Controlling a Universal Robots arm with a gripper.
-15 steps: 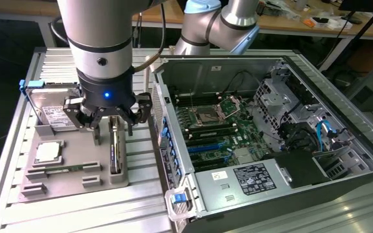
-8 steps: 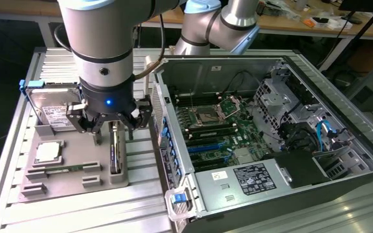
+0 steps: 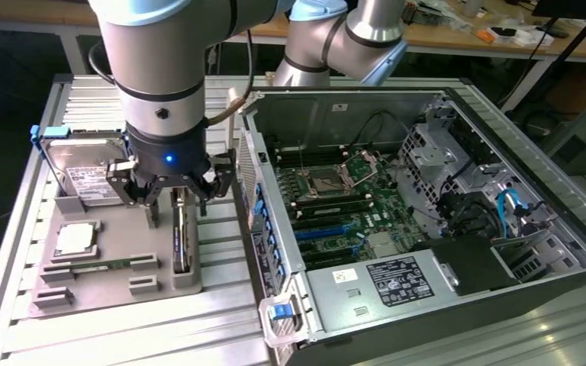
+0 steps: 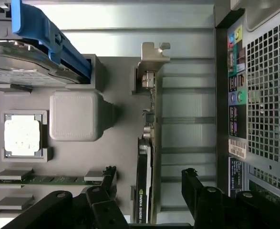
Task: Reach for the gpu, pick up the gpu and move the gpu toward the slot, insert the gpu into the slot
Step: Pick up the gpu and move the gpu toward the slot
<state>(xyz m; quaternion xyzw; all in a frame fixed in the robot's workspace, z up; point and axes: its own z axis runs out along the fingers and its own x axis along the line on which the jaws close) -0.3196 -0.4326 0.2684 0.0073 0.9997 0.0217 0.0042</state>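
The gpu (image 3: 180,238) stands on its long edge in a grey fixture (image 3: 110,229) outside the computer case, at the exterior view's left. My gripper (image 3: 176,197) hangs directly over its far end, open, with nothing held. In the wrist view the gpu (image 4: 144,191) is a thin dark edge with its metal bracket (image 4: 153,57) at one end. It runs between my two black fingertips (image 4: 109,172), which stand apart on either side of it without touching. The blue slot (image 3: 326,227) lies on the motherboard inside the open case.
The fixture also holds a silver hard drive (image 3: 85,174) in a blue carrier, a processor (image 3: 76,239) and a green memory stick (image 3: 100,267). The open computer case (image 3: 445,252) stands just beside the gpu, its perforated rear panel (image 4: 266,95) close to my fingers.
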